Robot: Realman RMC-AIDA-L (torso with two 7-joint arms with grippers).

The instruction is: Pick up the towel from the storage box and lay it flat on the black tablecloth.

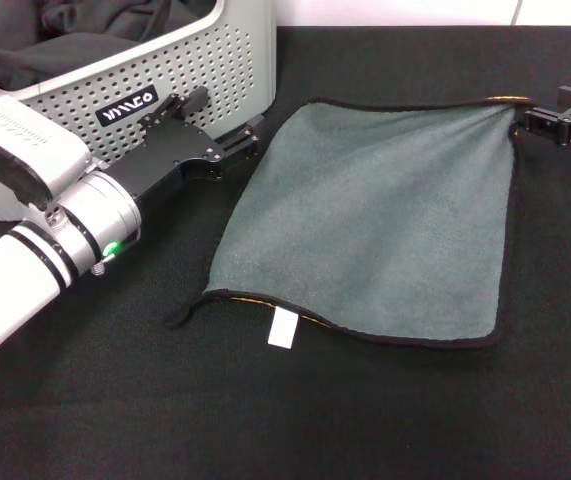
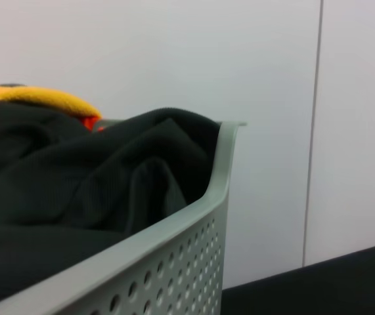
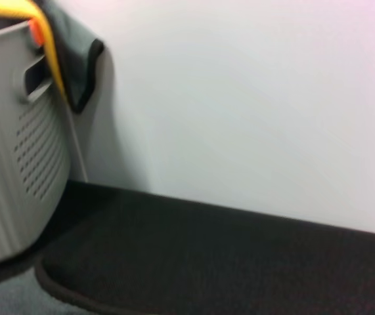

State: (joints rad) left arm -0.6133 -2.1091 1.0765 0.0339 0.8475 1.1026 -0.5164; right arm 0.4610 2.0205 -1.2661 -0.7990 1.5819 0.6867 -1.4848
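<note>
Head view first: towel [image 1: 375, 220] spread out grey-green side up on the black tablecloth [image 1: 385, 420], roughly mid-bench, leaning toward the right side. Black stitched edge visible all round. Near edge not quite flat, lifted into a small wave at the near-left corner, with a sliver of yellow peeking out and the white tag [image 1: 282, 328] sticking off it toward the near edge of the bench. Far edge running straight toward the far-right corner.

Right gripper [image 1: 568, 115] over by the right edge, at the towel's far-right corner, fingers apart, with the cloth pulled slightly toward it. Left gripper [image 1: 233, 145] low over the tablecloth, just beside the towel's far-left corner, right in front of the storage box [image 1: 215, 70]; fingers apart and nothing between them as far as can be made out.

Storage box sitting at the far-left corner, dark clothing [image 1: 75, 35] heaped inside. Left wrist view: box rim close up, dark clothing piled above it, plus a yellow cloth [image 2: 36, 98] behind. Right wrist view: box wall, something yellow and grey-green draped over its rim, bare tablecloth running to the white wall [image 3: 253, 98].

Plenty of open black cloth along the near edge and to the right of the towel; tight on the left between box, arm and towel edge.
</note>
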